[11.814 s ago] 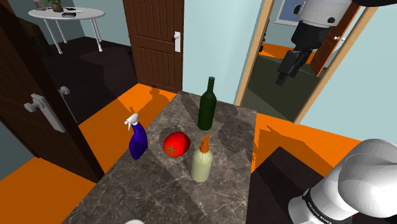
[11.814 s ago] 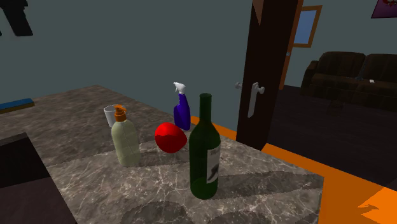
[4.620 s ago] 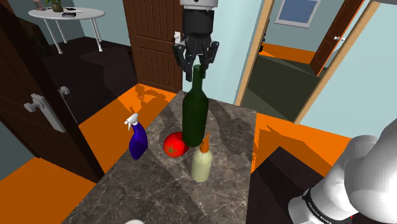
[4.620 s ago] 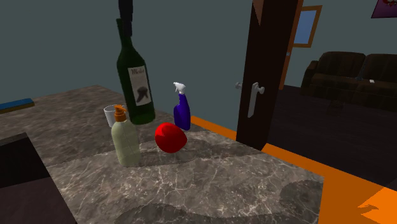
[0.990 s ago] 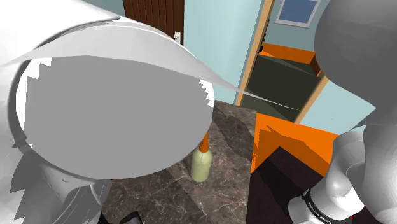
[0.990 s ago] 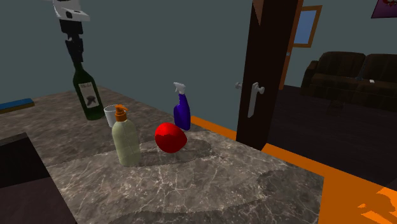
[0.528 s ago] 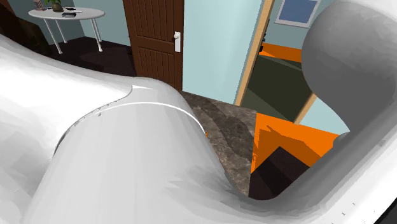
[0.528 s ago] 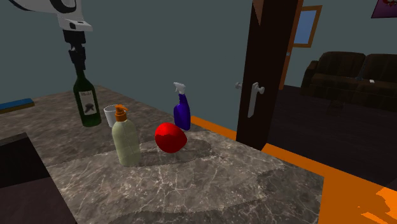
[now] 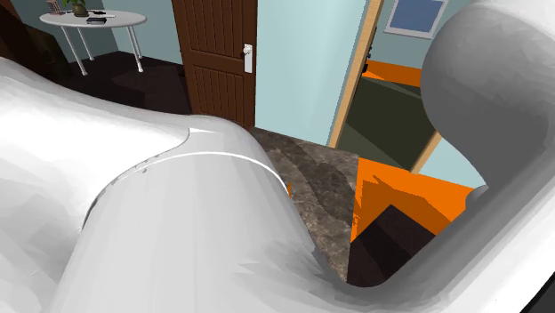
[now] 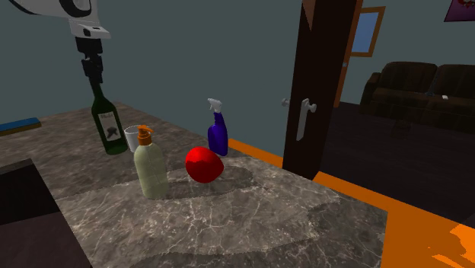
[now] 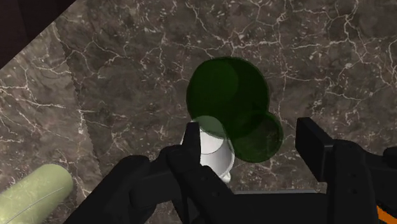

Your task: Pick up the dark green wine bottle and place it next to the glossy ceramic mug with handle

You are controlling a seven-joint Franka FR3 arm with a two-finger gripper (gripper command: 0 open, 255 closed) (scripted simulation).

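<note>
The dark green wine bottle (image 10: 109, 128) stands on the marble table (image 10: 228, 221), leaning a little, right beside the white mug (image 10: 135, 137) at the far end in the second exterior view. My gripper (image 10: 94, 74) hangs over its neck. From the wrist view I look down on the wine bottle (image 11: 224, 102); its mouth lies between the fingers of my gripper (image 11: 250, 137), which stand apart with gaps on both sides, so it is open. The mug (image 11: 213, 156) shows just under the left finger (image 11: 191, 141). In the shoulder view my white arm (image 9: 178, 222) hides the objects.
A pale bottle with an orange cap (image 10: 151, 171) stands in front of the mug, a red tomato (image 10: 204, 164) and a blue spray bottle (image 10: 218, 131) to its right. A dark door (image 10: 323, 84) rises past the table's right edge. The pale bottle (image 11: 35, 194) stands off to the side of my hand.
The bottle has come down beside the mug onto the table over the last second. My fingers, shut on its neck before, have now parted from it.
</note>
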